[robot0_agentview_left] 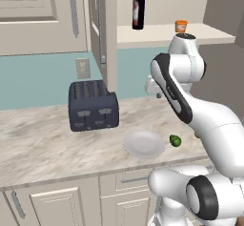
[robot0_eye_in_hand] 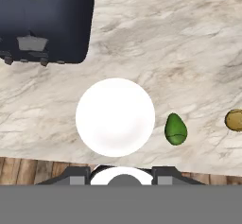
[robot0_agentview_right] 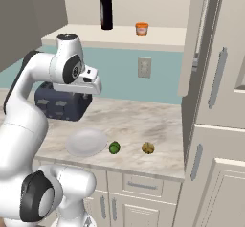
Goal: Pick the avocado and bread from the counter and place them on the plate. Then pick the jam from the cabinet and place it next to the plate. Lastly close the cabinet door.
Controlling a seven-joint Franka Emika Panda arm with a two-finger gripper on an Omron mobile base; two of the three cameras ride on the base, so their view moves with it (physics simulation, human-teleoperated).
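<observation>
Avocado, bread and plate all lie on the counter, seen from above by the hand view, and the gripper hangs high over them with its jaws open and empty. Going left to right from the jaws: the dark toaster sits ahead and to the left, its far end cut off by the frame edge; the white plate lies straight ahead of the jaws, bare; the green avocado rests just right of the plate's rim, apart from it; the brown bread lies farther right, half cut off at the edge. In the left base view the bread is almost wholly hidden behind the arm. The open cabinet stands above, with a dark wine bottle to the left on its shelf and the orange jam jar to the right. The bottle's label is too small to read, and no writing shows on the jar or toaster.
</observation>
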